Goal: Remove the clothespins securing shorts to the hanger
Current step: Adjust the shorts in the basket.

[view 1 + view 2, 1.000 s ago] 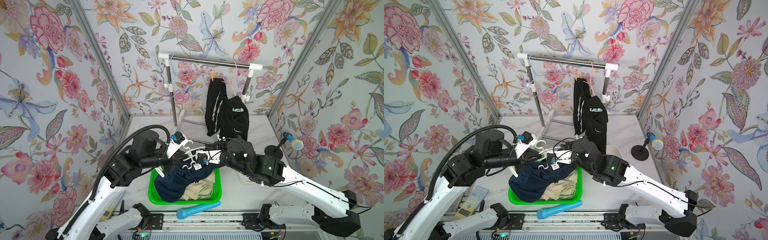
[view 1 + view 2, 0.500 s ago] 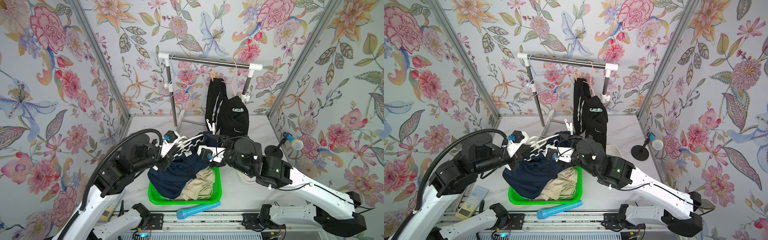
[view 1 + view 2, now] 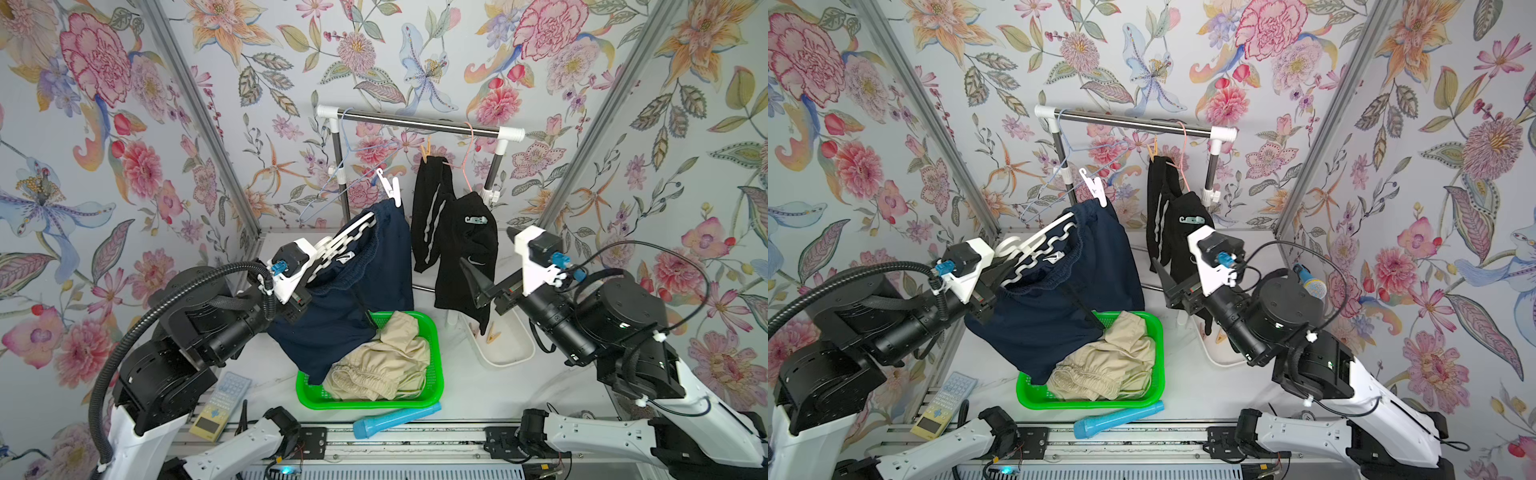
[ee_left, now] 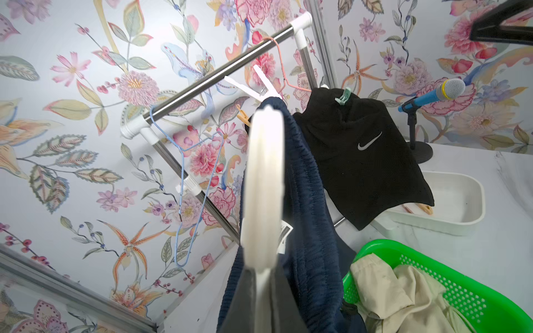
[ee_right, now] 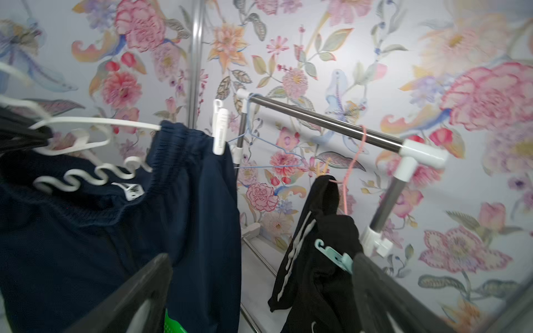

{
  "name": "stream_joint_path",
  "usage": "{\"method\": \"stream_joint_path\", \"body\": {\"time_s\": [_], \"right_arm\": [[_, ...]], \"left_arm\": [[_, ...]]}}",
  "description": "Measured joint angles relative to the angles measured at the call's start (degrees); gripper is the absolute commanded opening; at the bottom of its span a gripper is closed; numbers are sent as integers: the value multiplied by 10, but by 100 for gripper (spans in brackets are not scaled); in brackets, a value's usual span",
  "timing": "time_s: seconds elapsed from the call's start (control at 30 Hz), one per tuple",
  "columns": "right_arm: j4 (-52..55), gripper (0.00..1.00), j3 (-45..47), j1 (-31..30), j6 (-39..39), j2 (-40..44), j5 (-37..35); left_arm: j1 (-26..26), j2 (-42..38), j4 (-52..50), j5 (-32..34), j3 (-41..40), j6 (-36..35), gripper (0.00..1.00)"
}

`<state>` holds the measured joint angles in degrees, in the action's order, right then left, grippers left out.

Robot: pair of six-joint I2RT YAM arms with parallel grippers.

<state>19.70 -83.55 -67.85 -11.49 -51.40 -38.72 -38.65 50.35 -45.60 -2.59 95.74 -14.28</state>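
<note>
Step in hand: judged to be freeing the white clip (image 3: 390, 189) that pins the navy shorts (image 3: 374, 282) to the white hanger (image 3: 349, 237).
Left end effector (image 3: 992, 278): clamped tight on the white hanger near its hook, holding it raised and slanted above the green basket (image 3: 436, 374) so the navy shorts drape down toward it.
Right end effector (image 5: 260, 256): jaws spread wide and holding nothing. It hovers to the right of the navy shorts, just in front of the black shorts (image 3: 457, 232).
White clip: at the far, high end of the hanger, biting the waistband with its handles pointing up; nothing touches it.
Approach: the right end effector needs to go up, left and farther away, then close across the clip's upper handles, not on the biting end.
Removal: squeeze until the bite opens, then draw the clip off along its own line, away from the waistband.
Support: the left end effector should hold the hanger steady, since a swinging hanger invites a miss.
Risk: a jaw may catch fabric or the hanger arm, or snag the black shorts close by.
After release: the navy shorts will likely slide into the basket onto the beige shorts (image 3: 382, 365).
Drop-off: the white tray (image 3: 519, 353) at right looks the place for the clip.
Remaining: the black shorts hang on the pink hanger (image 3: 467, 166) with a tan clothespin (image 3: 426, 151) and a teal clip (image 3: 476, 219).
</note>
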Motion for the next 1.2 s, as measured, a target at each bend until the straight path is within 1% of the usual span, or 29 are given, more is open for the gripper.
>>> {"method": "stream_joint_path", "body": {"time_s": [0.17,0.27,0.33,0.43,0.5,0.63,0.8,1.03,1.2], "right_arm": [[27,99,44,0,104,68,-126],[46,99,59,0,143,89,-169],[59,99,69,0,162,95,-185],[74,100,90,0,184,101,-198],[81,100,101,0,195,104,-204],[92,99,109,0,208,109,-209],[95,98,109,0,214,109,-214],[97,98,109,0,215,93,-218],[102,98,108,0,215,79,-218]], "left_arm": [[0,-8,2,-8,16,-17,0],[0,3,-3,-19,42,-27,0],[0,11,-7,-22,65,-33,0],[0,18,-3,-30,94,-40,0],[0,14,9,-35,95,-40,0],[0,-14,43,-43,64,-42,0],[0,-30,59,-58,43,-46,0],[0,-32,43,-99,28,-57,0],[0,-50,12,-108,16,-63,0]]}}
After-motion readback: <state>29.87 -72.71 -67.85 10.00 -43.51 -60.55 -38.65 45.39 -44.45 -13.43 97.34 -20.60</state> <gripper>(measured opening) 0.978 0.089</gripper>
